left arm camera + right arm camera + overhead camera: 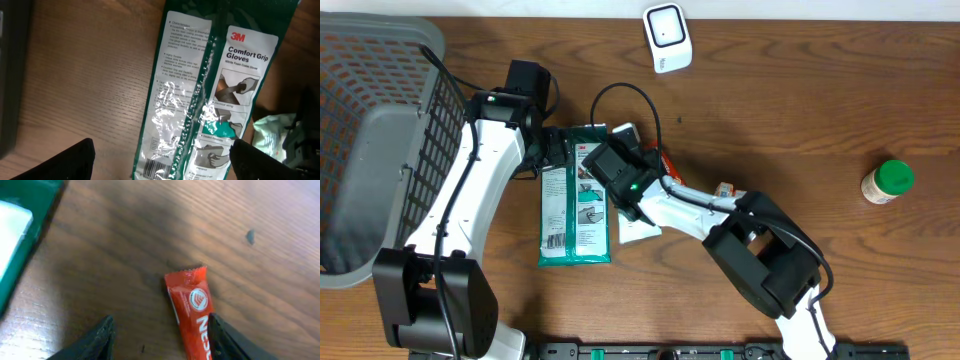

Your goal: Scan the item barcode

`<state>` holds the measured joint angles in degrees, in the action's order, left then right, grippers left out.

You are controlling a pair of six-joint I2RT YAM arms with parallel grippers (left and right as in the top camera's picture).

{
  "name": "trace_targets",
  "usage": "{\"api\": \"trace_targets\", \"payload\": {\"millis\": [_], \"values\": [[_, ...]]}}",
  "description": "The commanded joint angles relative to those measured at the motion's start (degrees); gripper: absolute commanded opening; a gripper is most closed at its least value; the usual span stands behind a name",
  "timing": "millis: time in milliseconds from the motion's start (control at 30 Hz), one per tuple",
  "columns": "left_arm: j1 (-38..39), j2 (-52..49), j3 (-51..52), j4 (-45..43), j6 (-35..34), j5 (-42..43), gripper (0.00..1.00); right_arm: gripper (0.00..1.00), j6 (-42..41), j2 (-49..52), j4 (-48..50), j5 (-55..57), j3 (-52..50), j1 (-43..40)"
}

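Observation:
A white barcode scanner [667, 38] stands at the table's far edge. A green 3M gloves pack [575, 200] lies flat at the centre, its barcode [156, 170] facing up at the near end. My left gripper [162, 162] hangs open just above that pack, one finger on each side. In the right wrist view, a red Nescafe stick [192, 312] lies on the wood. My right gripper [160, 342] is open around it, and the stick's edge lies against the right finger [231, 340].
A grey wire basket [370, 150] fills the left side. A green-lidded jar [888, 182] stands at the far right. White packets [638, 228] lie partly under the right arm beside the gloves pack, and a small sachet [724, 188] lies just beyond the arm.

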<state>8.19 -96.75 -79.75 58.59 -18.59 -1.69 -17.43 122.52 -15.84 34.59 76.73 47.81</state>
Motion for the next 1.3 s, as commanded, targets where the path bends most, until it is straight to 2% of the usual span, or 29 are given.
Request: {"api": "trace_targets", "payload": {"millis": [0, 200, 300, 533, 567, 667, 733, 967, 1267], "values": [[-0.13, 0.20, -0.81, 0.28, 0.11, -0.50, 0.87, 0.57, -0.07, -4.68, -3.48, -7.89, 3.61, -2.75], [-0.13, 0.20, -0.81, 0.28, 0.11, -0.50, 0.87, 0.58, 2.36, -12.90, -9.70, -24.74, 6.16, -9.77], [-0.13, 0.20, -0.81, 0.28, 0.11, -0.50, 0.87, 0.54, 4.44, -15.04, -13.77, -33.03, 6.16, -13.77], [-0.13, 0.20, -0.81, 0.28, 0.11, -0.50, 0.87, 0.43, 4.37, -13.49, -22.71, -39.23, 5.64, -18.40], [-0.13, 0.20, -0.81, 0.28, 0.11, -0.50, 0.87, 0.39, 4.79, -13.11, -23.56, -39.23, 5.51, -18.40], [-0.13, 0.20, -0.81, 0.28, 0.11, -0.50, 0.87, 0.16, 5.31, -12.48, -25.83, -40.15, 4.63, -17.66], [-0.13, 0.20, -0.81, 0.31, 0.11, -0.50, 0.87, 0.04, 5.31, -12.46, -26.49, -41.64, 3.91, -16.85], [-0.13, 0.20, -0.81, 0.28, 0.11, -0.50, 0.87, 0.01, 1.36, -12.46, -29.42, -42.18, 1.99, -14.08], [-0.13, 0.20, -0.81, 0.28, 0.09, -0.50, 0.87, 0.01, -4.94, -12.46, -25.68, -39.26, -4.48, -12.66]]}}
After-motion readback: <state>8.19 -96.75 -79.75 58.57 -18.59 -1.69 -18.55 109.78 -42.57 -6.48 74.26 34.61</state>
